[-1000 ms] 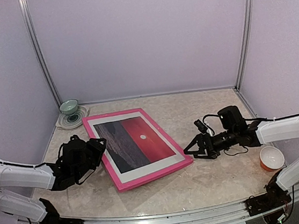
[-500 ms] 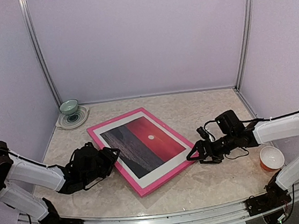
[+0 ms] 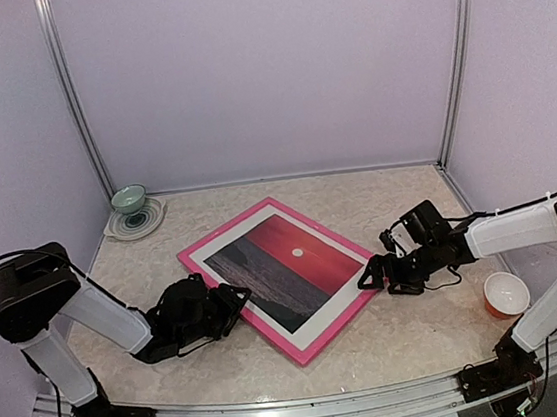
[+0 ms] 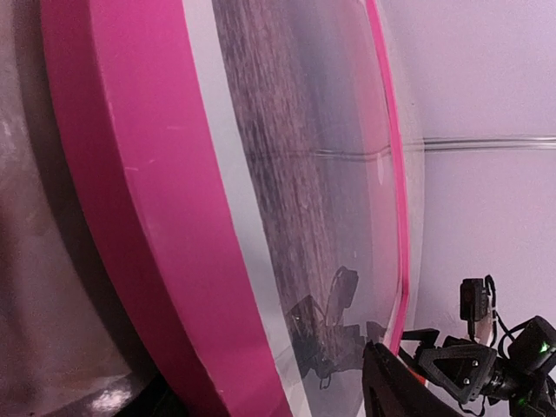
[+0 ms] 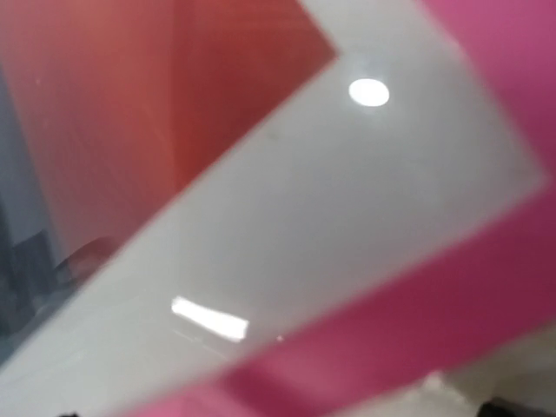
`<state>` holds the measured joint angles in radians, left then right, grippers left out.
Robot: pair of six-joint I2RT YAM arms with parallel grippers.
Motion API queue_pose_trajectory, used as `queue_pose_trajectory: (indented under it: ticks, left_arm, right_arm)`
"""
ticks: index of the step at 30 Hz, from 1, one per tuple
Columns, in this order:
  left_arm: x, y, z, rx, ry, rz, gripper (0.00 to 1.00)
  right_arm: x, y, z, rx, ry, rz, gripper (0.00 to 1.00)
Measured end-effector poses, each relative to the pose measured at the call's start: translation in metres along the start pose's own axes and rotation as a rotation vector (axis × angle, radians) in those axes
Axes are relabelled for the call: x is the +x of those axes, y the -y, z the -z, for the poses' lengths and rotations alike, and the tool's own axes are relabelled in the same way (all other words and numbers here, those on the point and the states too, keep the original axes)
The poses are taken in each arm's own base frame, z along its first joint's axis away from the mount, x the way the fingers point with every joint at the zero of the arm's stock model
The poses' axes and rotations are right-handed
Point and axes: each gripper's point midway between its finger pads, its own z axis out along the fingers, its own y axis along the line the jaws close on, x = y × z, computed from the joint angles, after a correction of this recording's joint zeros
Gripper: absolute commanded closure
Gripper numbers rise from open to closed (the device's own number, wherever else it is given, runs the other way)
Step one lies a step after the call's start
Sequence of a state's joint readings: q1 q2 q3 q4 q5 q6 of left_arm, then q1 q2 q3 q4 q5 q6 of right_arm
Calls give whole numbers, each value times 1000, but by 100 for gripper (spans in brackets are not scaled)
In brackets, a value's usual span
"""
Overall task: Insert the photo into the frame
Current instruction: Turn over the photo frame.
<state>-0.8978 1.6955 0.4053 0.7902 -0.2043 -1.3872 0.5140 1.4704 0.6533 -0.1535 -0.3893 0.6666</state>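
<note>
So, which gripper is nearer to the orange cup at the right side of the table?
Right. The right gripper is at the right corner of the pink frame, just left of the orange cup. The left gripper is at the frame's opposite, left side.

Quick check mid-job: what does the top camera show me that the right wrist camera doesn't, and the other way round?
Only the top view: the whole frame set diagonally on the table, the left pincer at its left rail, the right pincer at its right corner, the photo with its white sun, a green bowl far left, an orange cup at right. Only the right wrist view: bright glare spots on the front, close up. Both: the pink frame, the white mat, the photo's red.
</note>
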Motion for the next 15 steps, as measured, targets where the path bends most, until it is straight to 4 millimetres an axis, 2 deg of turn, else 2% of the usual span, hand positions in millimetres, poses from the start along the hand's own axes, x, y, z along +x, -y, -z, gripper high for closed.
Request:
queue_pose_trajectory:
  ticks: [5, 9, 11, 15]
  left_arm:
    - [19, 20, -19, 97, -67, 22, 27]
    - [29, 34, -27, 167, -104, 33, 2]
    - [33, 44, -27, 192, -115, 27, 1]
    - [37, 48, -29, 161, -120, -16, 1]
  right_arm:
    - [-22, 6, -3, 74, 53, 16, 6]
    - [-29, 16, -4, 140, 76, 15, 9]
    - [-32, 20, -4, 167, 85, 16, 11]
    - [-39, 27, -1, 220, 111, 16, 15]
